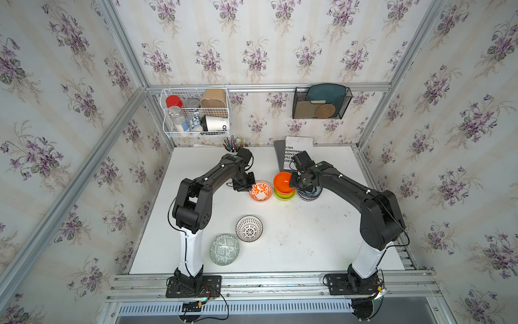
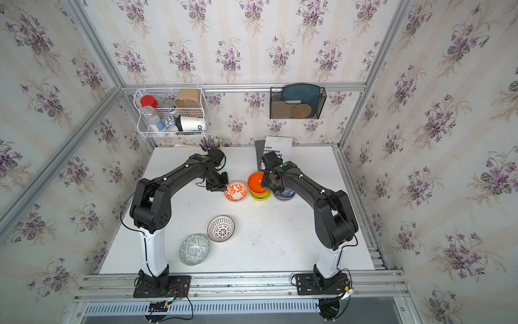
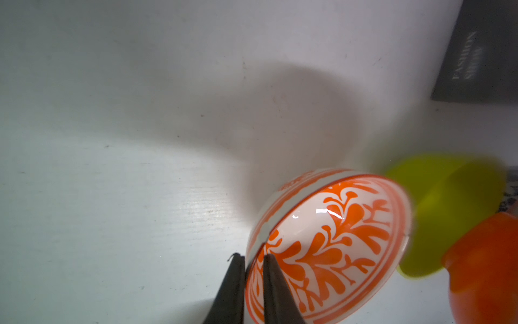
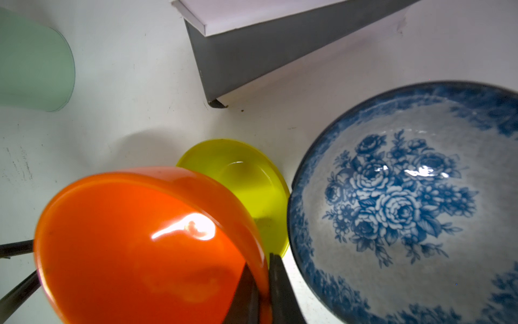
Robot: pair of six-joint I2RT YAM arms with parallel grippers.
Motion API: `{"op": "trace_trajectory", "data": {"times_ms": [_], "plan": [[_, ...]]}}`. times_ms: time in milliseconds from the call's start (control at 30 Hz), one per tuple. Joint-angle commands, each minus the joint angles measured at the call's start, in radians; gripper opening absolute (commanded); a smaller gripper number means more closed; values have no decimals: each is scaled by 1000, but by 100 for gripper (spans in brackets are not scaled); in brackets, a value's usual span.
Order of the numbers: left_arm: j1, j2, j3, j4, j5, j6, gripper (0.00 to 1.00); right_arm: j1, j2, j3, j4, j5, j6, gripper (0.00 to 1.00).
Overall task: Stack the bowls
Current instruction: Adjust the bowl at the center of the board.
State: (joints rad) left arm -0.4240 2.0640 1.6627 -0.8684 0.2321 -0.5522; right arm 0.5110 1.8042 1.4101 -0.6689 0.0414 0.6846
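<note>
Slick, likely fragile; at near rims: left gripper is closing on the orange-white leaf bowl, right gripper holds the plain orange bowl

Orange bowl over lime bowl; orange-white leaf bowl just beside.

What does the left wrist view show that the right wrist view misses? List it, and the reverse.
Left wrist only: the orange-white leaf bowl, its rim between the left hand's fingers. Right wrist only: the blue-floral bowl, the mint green cup, and the right hand pinching the orange bowl at its rim. Both: the orange bowl, the lime bowl and the white table.
</note>
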Motion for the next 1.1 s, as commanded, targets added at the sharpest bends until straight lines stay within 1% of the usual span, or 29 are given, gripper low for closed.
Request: {"op": "trace_trajectory", "data": {"times_ms": [0, 67, 167, 533, 833, 933, 1067], "plan": [[-2, 9, 7, -45, -41, -5, 15, 1, 9, 2, 24, 11, 4, 0], [-1, 8, 6, -59, -64, -3, 10, 0, 13, 4, 24, 10, 3, 0], [1, 1, 2, -71, -88, -3, 0, 1, 19, 8, 22, 16, 4, 0], [3, -57, -14, -83, -113, -6, 0, 0, 51, 29, -11, 37, 4, 0], [18, -74, -61, -48, -70, -7, 0, 1, 74, 33, -25, 52, 4, 0], [23, -77, -75, -31, -55, -6, 6, 3, 86, 38, -26, 47, 3, 0], [29, -85, -90, -15, -43, -7, 20, 7, 90, 44, -27, 44, 3, 0]]}}
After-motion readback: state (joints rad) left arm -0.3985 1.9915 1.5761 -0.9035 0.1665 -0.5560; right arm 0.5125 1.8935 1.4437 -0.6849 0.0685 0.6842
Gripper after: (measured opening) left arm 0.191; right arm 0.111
